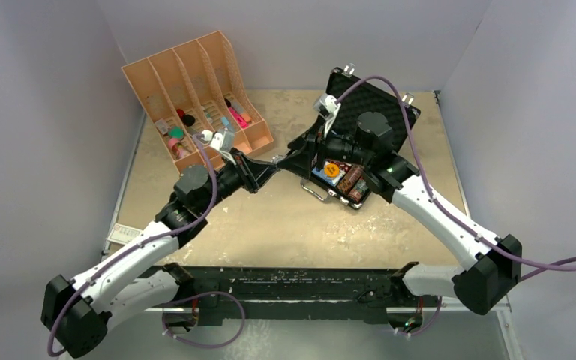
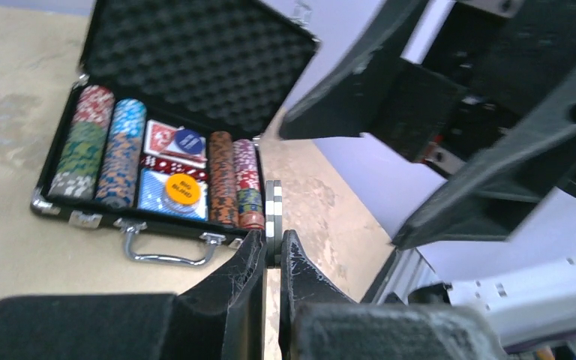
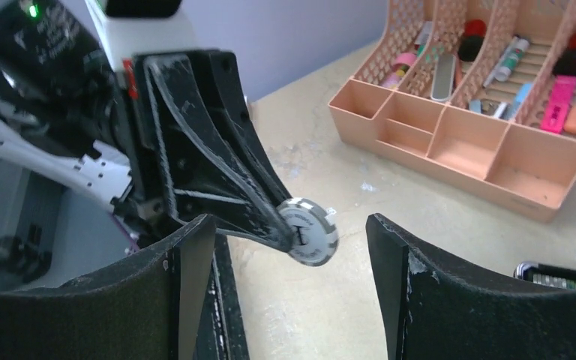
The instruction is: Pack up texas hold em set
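The black briefcase (image 1: 375, 142) lies open at the back right, foam-lined lid up. The left wrist view shows its foam lid (image 2: 195, 60), rows of striped chips (image 2: 101, 154), card decks, a blue button (image 2: 189, 140), an orange button (image 2: 181, 189) and the silver handle (image 2: 166, 251). My left gripper (image 2: 273, 244) is shut on a grey and white poker chip (image 2: 273, 217), held edge-on above the table just left of the case. The right wrist view shows that chip (image 3: 309, 231) face-on between my right gripper's (image 3: 292, 247) wide-open fingers. In the top view the two grippers meet (image 1: 285, 163).
An orange slotted desk organiser (image 1: 195, 94) with pens and small items stands at the back left; it also shows in the right wrist view (image 3: 487, 112). Grey walls close in the table (image 1: 285, 217) on three sides. A white label lies at the left edge (image 1: 124, 234).
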Action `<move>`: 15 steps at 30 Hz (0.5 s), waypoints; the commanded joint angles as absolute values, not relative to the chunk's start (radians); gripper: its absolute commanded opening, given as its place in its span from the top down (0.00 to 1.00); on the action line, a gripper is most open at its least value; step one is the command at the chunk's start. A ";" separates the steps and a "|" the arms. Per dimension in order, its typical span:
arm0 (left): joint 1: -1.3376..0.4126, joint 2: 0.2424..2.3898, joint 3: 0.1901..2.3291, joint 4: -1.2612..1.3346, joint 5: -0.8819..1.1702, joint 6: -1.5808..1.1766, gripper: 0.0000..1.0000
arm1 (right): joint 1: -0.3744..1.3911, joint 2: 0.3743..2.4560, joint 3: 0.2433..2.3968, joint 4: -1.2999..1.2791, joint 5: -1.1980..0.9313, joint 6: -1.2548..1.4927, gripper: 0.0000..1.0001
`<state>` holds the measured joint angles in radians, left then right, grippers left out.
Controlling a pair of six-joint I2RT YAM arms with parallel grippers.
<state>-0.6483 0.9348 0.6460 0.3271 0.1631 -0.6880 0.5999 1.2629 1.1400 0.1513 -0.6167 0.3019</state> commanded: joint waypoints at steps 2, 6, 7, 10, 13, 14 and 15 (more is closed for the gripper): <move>-0.643 0.855 0.732 0.268 0.366 -0.543 1.00 | 0.600 1.233 1.127 0.213 -0.823 0.188 0.25; -0.643 0.813 0.750 0.235 0.431 -0.506 1.00 | 0.600 1.238 1.130 0.205 -0.916 0.166 0.30; -0.642 0.807 0.753 0.230 0.443 -0.503 1.00 | 0.600 1.242 1.133 0.208 -0.933 0.166 0.34; -0.643 0.792 0.760 0.218 0.464 -0.491 1.00 | 0.601 1.256 1.143 0.225 -0.994 0.177 0.51; -0.644 0.784 0.759 0.208 0.466 -0.478 1.00 | 0.600 1.268 1.151 0.249 -1.052 0.196 0.68; -0.643 0.783 0.760 0.205 0.467 -0.476 1.00 | 0.600 1.274 1.150 0.267 -1.060 0.209 0.74; -0.643 0.782 0.760 0.200 0.466 -0.473 1.00 | 0.600 1.277 1.150 0.281 -1.068 0.218 0.80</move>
<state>-0.6483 0.7986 0.7116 0.1936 0.4286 -0.5182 0.6003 1.2640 1.1301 0.1898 -0.9607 0.1951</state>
